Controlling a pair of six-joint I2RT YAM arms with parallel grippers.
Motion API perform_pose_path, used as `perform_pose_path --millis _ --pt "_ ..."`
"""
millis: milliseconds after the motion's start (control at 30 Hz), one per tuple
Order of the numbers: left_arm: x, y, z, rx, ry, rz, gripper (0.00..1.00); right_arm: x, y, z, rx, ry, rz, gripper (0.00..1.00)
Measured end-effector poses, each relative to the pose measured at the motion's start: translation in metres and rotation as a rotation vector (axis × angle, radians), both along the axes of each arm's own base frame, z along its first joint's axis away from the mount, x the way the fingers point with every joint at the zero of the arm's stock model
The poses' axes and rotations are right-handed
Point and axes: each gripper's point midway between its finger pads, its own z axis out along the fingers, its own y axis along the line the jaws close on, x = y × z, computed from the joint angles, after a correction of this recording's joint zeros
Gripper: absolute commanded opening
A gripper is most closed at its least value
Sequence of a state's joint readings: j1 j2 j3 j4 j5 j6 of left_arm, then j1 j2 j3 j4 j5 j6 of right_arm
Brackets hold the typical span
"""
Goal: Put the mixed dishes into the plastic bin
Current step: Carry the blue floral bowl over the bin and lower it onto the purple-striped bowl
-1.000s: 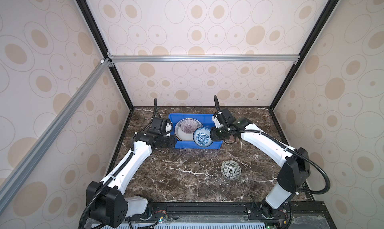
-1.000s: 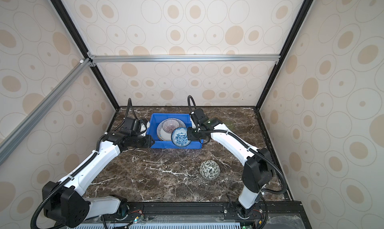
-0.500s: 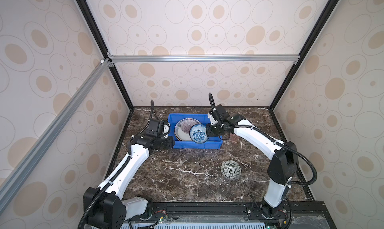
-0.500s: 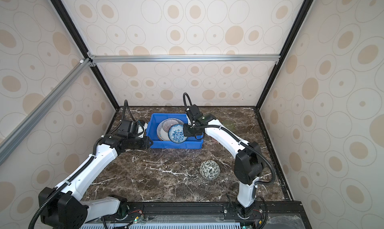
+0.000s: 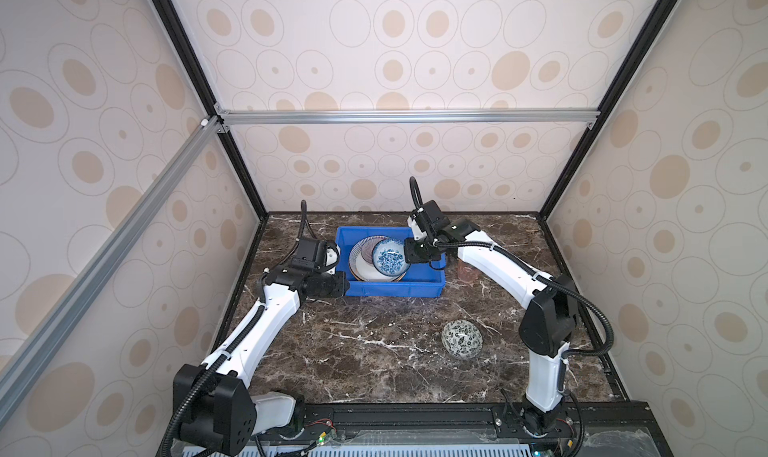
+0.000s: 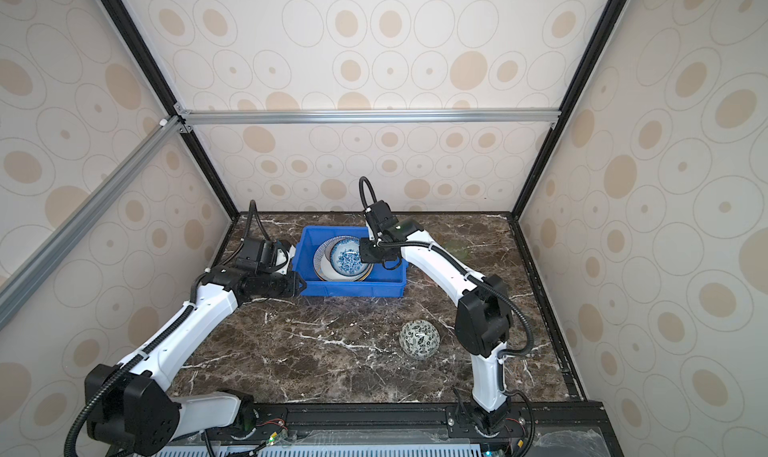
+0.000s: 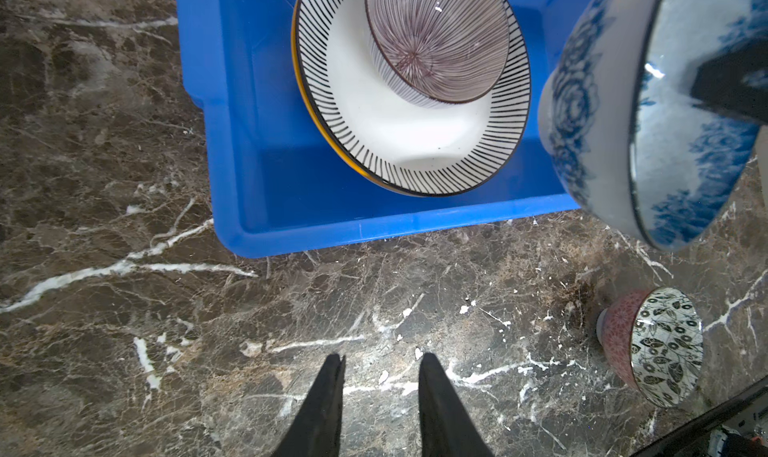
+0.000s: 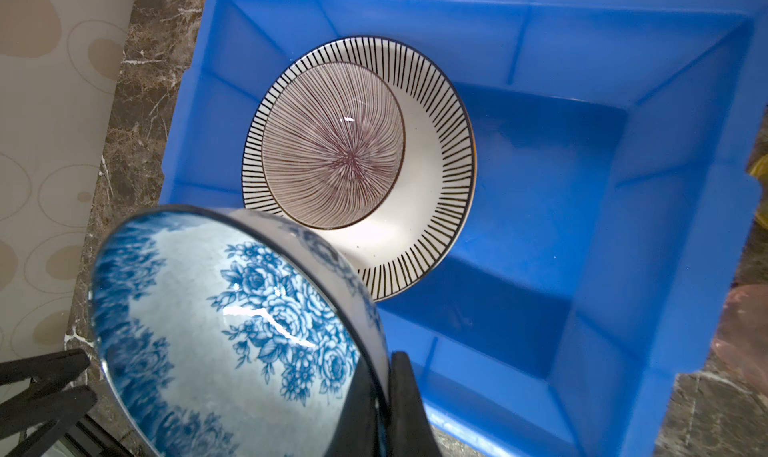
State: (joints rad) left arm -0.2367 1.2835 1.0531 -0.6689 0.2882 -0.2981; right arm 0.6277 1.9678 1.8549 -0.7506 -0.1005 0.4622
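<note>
Item: glazed blue-floral ceramic bowl (image 8: 224,330), tilted, rim pinched in closed right pincer (image 8: 384,367), above blue rectangular plastic bin (image 8: 540,60) holding stripe-rimmed plate (image 8: 428,210), purple-rayed bowl (image 8: 332,160). Left pincer (image 7: 380,363): part-open, empty. Hazard: thin rim grip may slip; released high, crockery chips.

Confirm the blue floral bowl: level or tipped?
Tipped. The right gripper pinches the floral bowl by its rim; it hangs slanted over the bin, mouth turned sideways in the left wrist view.
</note>
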Motion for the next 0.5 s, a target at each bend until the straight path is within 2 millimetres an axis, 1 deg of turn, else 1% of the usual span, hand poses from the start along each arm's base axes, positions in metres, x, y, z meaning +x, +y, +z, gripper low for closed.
perform_pose_path --millis 133,367,500 --pt "0.002 0.001 -0.002 0.001 0.005 0.000 0.32 0.006 0.005 -0.003 -0.003 0.002 0.004 0.00" --pt "0.005 0.002 0.001 -0.004 -0.003 0.001 0.32 0.014 0.010 -0.008 -0.009 -0.001 0.009 0.00" --pt "0.006 0.002 -0.001 -0.008 0.006 -0.002 0.32 0.020 0.013 -0.012 -0.015 -0.005 0.009 0.00"
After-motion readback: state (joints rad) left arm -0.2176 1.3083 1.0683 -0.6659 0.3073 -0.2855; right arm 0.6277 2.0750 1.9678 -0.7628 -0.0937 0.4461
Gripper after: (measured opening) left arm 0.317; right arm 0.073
